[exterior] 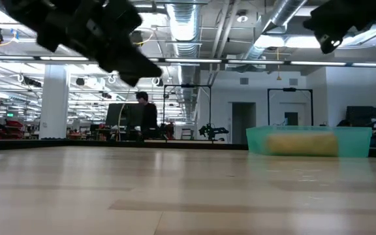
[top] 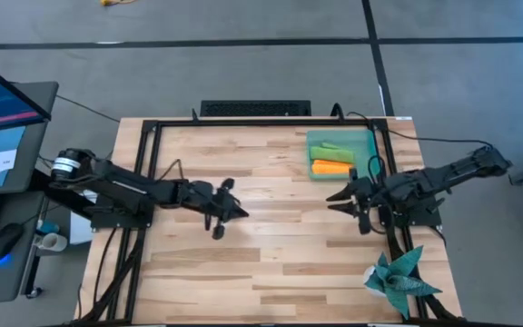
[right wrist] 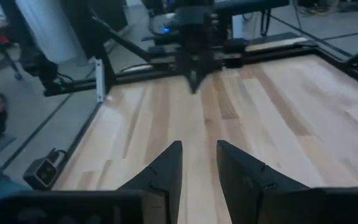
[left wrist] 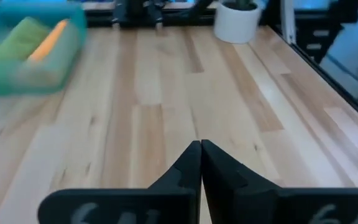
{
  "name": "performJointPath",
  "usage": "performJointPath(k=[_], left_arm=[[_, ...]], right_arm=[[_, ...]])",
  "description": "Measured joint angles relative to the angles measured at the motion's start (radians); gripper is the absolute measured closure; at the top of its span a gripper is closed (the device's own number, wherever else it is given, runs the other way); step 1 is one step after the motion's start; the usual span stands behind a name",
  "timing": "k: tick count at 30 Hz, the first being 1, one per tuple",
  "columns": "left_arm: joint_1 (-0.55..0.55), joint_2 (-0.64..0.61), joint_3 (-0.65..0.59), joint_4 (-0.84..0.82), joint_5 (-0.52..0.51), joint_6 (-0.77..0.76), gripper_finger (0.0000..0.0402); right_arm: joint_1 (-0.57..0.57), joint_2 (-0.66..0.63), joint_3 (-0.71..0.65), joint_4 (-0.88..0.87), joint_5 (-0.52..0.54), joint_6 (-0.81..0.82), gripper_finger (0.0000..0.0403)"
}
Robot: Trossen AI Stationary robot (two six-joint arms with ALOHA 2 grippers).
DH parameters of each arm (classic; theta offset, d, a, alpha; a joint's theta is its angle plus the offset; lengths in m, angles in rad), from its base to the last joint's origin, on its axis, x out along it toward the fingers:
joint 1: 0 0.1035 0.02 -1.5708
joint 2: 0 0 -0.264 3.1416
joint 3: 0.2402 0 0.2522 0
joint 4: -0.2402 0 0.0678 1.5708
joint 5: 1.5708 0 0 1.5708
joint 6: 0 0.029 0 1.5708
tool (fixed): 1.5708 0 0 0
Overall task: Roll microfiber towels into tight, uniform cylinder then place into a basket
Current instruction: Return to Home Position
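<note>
Left end effector [left wrist: 201, 145] pinched, right end effector [right wrist: 198, 145] parted, both aloft.

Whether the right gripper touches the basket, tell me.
Apart. The low view shows the right gripper hanging well above the basket, with open air between them.

High: straight down. Low: tabletop level, roomward. Wrists: forward over table [top: 271, 245]; three share basket [exterior: 358, 142].

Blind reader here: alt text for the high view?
A teal basket by the right gripper holds a rolled green towel and orange towel. The left gripper hovers over the table; a spiky potted plant stands at its right edge.
</note>
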Motion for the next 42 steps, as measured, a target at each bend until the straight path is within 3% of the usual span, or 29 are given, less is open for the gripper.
performJointPath(k=[6, 11, 16, 21, 30, 35, 38, 42], left_arm=[[0.043, -0.237, -0.199, 0.046, -0.003, -0.081, 0.0401], [0.064, -0.525, -0.335, 0.045, -0.057, -0.059, 0.0401], [0.090, -0.729, -0.435, -0.005, -0.063, -0.033, 0.0401], [0.120, -0.876, -0.480, -0.121, -0.077, -0.040, 0.0401], [0.121, -1.113, -0.569, -0.207, -0.087, -0.092, 0.0401], [0.121, -1.262, -0.571, -0.294, -0.089, -0.026, 0.0401], [0.121, -1.346, -0.572, -0.378, -0.103, -0.028, 0.0401], [0.121, -1.403, -0.572, -0.380, -0.109, -0.018, 0.0402]], right_arm=[[0.042, -0.012, -0.067, 0.079, 0.007, -0.020, 0.0283], [0.064, -0.022, -0.114, 0.094, 0.152, -0.039, 0.0283], [0.066, -0.052, -0.138, 0.092, 0.179, -0.025, 0.0283], [0.066, -0.104, -0.171, 0.115, 0.198, -0.033, 0.0283], [0.065, -0.192, -0.348, 0.255, 0.284, -0.067, 0.0283], [0.065, -0.244, -0.353, 0.203, 0.293, -0.124, 0.0283], [0.065, -0.280, -0.354, 0.129, 0.361, -0.123, 0.0283], [0.065, -0.322, -0.357, 0.059, 0.370, -0.087, 0.0283]])
